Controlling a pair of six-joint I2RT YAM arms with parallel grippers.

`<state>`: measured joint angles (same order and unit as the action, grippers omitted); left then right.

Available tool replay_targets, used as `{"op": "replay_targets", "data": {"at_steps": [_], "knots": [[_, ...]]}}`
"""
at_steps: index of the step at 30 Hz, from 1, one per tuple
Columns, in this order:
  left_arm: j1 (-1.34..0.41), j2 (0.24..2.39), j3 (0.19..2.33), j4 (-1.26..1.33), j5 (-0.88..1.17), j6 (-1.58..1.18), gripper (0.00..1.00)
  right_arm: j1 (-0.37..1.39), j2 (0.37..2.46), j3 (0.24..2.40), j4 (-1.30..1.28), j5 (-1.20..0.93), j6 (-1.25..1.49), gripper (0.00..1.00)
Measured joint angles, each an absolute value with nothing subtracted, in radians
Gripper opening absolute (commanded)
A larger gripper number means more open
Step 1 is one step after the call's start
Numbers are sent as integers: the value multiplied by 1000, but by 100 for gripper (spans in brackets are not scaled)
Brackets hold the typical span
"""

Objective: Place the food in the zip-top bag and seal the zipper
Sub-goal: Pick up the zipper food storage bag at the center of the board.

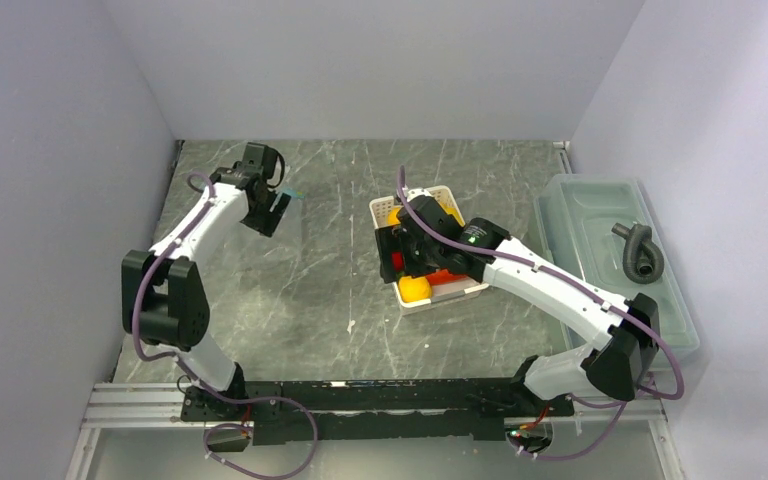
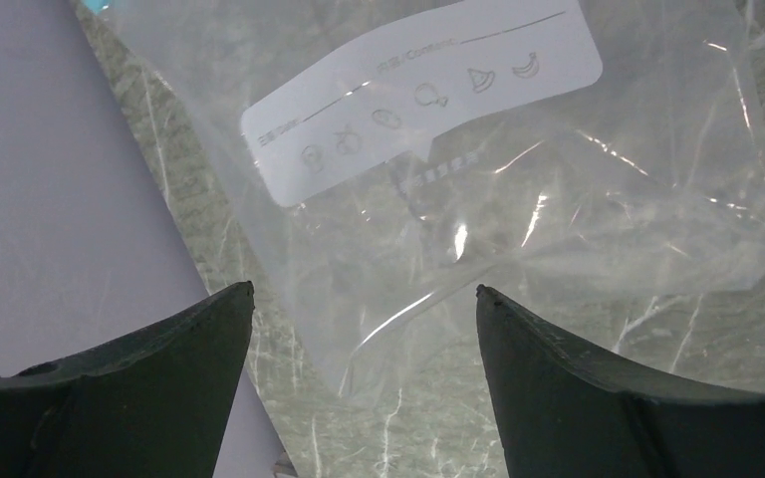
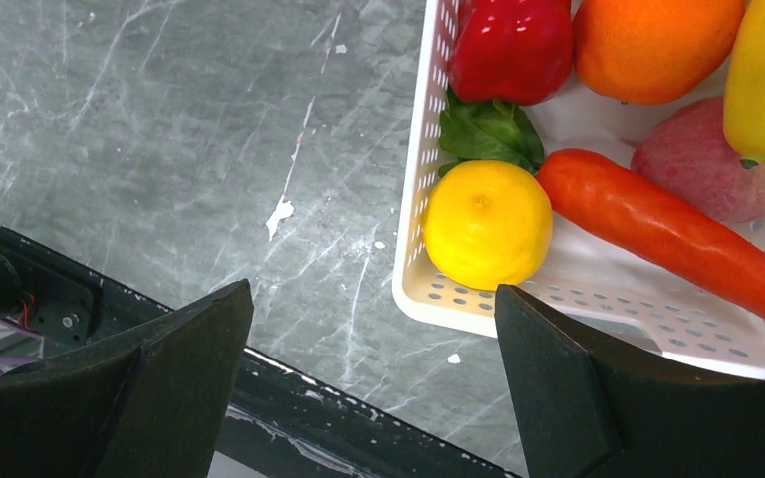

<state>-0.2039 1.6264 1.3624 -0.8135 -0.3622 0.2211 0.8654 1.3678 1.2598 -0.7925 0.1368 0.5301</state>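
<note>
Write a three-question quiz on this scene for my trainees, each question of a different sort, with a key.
1. True or false: the lemon lies inside the white basket.
2. The left tool hangs over: A the zip-top bag, B the white basket, C the lemon?
3. Fill in: on the right tool the jaws stand ___.
Key: 1 true; 2 A; 3 open.

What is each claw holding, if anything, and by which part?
Nothing. The left claw stands open above the zip-top bag; the right claw stands open over the basket edge.
</note>
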Motion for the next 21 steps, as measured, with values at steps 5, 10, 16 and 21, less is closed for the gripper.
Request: {"op": "replay_targets", "data": {"at_steps": [5,10,16,21], "knots": [[-210,1679,1362,-803,-377,223,72,865,1369,1259,-784,128,525,95],[-211,1725,1362,-804,-399,220,57,865,1369,1259,-784,128,524,95],[-211,1758,1364,-808,-402,216,34,865,1369,1259,-784,128,524,95],[-211,1771,1365,-816,-402,213,1,865,1369,1259,-784,128,524,95]]}}
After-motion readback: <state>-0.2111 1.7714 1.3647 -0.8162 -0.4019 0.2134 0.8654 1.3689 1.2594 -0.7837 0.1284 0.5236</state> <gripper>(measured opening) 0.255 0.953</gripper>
